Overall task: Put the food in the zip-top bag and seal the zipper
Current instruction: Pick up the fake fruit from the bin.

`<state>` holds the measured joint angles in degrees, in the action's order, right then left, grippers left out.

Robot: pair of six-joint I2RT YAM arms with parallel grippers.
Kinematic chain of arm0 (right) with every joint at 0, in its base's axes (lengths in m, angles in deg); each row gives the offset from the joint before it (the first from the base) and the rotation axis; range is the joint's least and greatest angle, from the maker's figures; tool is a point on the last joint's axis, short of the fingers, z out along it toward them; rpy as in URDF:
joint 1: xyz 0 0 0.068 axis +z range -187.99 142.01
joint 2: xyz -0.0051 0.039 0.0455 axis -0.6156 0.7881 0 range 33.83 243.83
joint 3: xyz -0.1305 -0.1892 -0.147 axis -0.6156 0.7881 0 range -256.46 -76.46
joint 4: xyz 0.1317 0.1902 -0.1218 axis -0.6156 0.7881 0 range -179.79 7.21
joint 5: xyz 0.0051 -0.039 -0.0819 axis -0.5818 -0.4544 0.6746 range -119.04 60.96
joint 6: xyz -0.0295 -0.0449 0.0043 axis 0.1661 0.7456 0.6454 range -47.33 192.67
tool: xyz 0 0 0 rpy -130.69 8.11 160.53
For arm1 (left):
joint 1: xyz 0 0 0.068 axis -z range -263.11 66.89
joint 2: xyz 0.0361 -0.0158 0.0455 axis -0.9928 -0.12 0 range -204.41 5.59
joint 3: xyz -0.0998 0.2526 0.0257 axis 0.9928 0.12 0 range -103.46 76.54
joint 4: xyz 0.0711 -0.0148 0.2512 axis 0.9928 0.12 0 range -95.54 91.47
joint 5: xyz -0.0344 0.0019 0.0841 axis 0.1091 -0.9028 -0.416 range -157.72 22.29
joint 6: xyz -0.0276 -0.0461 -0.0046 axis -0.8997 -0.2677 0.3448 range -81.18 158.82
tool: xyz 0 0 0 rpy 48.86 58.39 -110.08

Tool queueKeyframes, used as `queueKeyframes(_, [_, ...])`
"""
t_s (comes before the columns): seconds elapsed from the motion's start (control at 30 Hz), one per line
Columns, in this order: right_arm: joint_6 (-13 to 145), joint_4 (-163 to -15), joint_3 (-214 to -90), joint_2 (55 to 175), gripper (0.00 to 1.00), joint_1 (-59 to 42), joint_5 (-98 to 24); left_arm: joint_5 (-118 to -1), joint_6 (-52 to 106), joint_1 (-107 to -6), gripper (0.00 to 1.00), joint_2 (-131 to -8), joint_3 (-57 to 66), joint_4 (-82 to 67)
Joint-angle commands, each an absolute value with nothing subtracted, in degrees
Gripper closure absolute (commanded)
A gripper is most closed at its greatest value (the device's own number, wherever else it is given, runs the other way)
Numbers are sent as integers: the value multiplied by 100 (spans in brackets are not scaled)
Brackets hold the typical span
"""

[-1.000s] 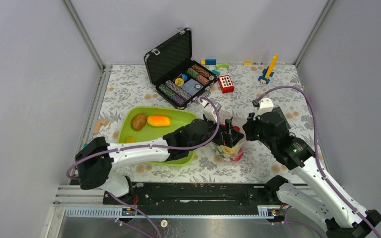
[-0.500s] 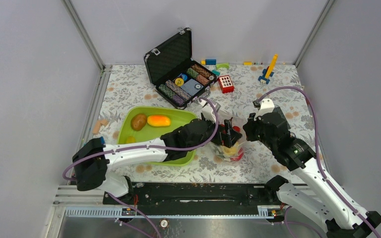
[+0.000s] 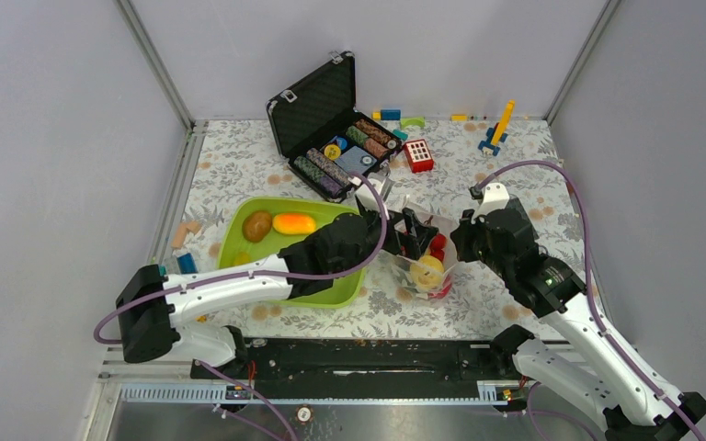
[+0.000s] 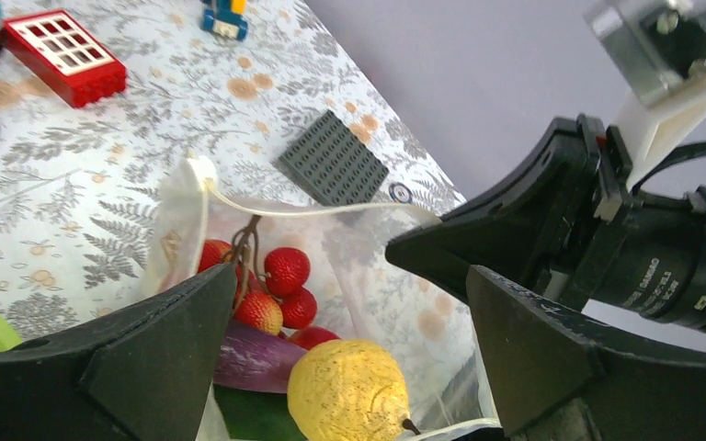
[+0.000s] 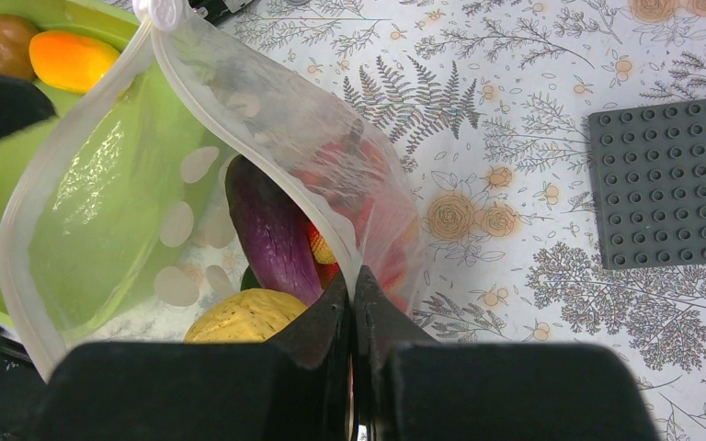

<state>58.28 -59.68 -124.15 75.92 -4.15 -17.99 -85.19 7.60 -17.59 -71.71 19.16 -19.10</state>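
The dotted zip-top bag [image 3: 420, 273] stands open on the table, just right of the green tray. Inside lie a yellow fruit [image 4: 349, 390], a red berry cluster [image 4: 276, 285], a purple eggplant [image 5: 271, 230] and a dark green piece [image 4: 257, 418]. My right gripper [image 5: 354, 285] is shut on the bag's near rim and holds the mouth up. Across the mouth's far side runs the pale zipper [image 4: 303, 210]. My left gripper [image 4: 351, 303] hangs open over the mouth, holding nothing. A brown potato [image 3: 257, 225] and an orange fruit [image 3: 294, 223] rest in the tray.
The lime-green tray [image 3: 326, 220] lies under my left forearm. An open black case of poker chips [image 3: 335, 147] stands behind it. A grey studded plate [image 5: 671, 184] lies right of the bag. A red block [image 3: 418, 154] and other building blocks sit by the back wall.
My left gripper has drawn back up and to the left a little, over the bag's mouth, still open, and the yellow fruit now shows inside. The right gripper has kept its hold.
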Motion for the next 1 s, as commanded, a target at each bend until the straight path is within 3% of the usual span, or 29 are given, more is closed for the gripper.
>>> queueKeyframes(0.0, [5820, -6118, -12413, 7517, 96, -438, -1691, -8937, 987, -1953, 1, -6654, 1992, -1972])
queueKeyframes(0.33, [5862, -6114, -12453, 7600, 95, -435, -1637, -9627, 352, -3003, 1, -5631, 2747, -1231])
queueKeyframes(0.97, [5918, -6125, -12428, 7646, 95, -434, -1588, -10325, -2203, -5130, 1, -4831, 3830, 2640])
